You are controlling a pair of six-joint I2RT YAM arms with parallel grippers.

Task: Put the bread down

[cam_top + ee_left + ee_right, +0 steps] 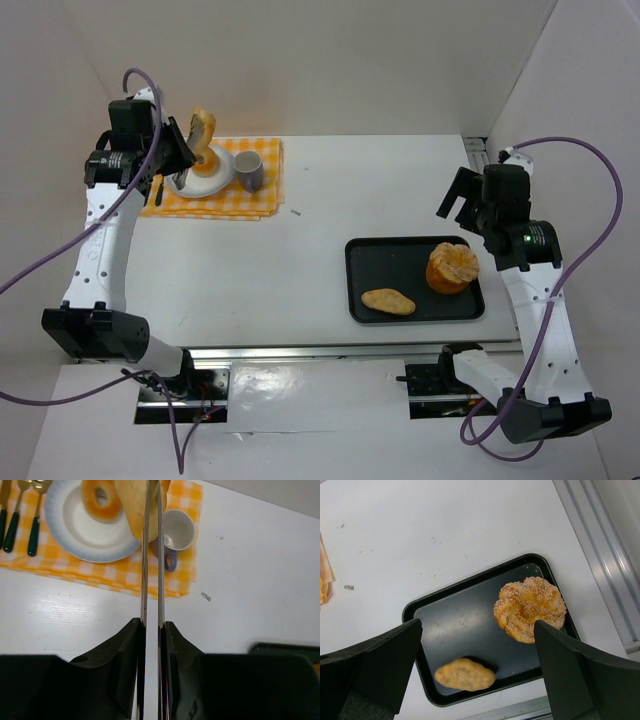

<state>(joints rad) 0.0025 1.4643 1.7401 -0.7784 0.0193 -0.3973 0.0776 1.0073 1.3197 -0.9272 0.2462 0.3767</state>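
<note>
Step in hand: placing. The bread (203,128) was carried clear of the counter (330,190) and had not yet been set down.
Left gripper (152,500): closed on the bread, pinching it edge-on between the two narrow fingers (144,555).
Bread location: at the left gripper's fingertips, hanging above the plate (65,527), not touching it.
Below the left gripper: the plate on the checked cloth (115,577), with a ring-shaped bread (101,499) already on it.
Beside the left gripper: a cup (178,529) just right of the fingertips; cutlery (20,522) well to their left.
Right gripper (460,205): jaws spread wide, holding nothing.
Below the right gripper: a black tray (460,625) with a sesame bun (530,609) and an oblong roll (465,675).
Next move, judged: lower the left gripper toward the free part of the plate, then release.
Requirement: stay clear of the cup rim and of the ring-shaped bread.
</note>
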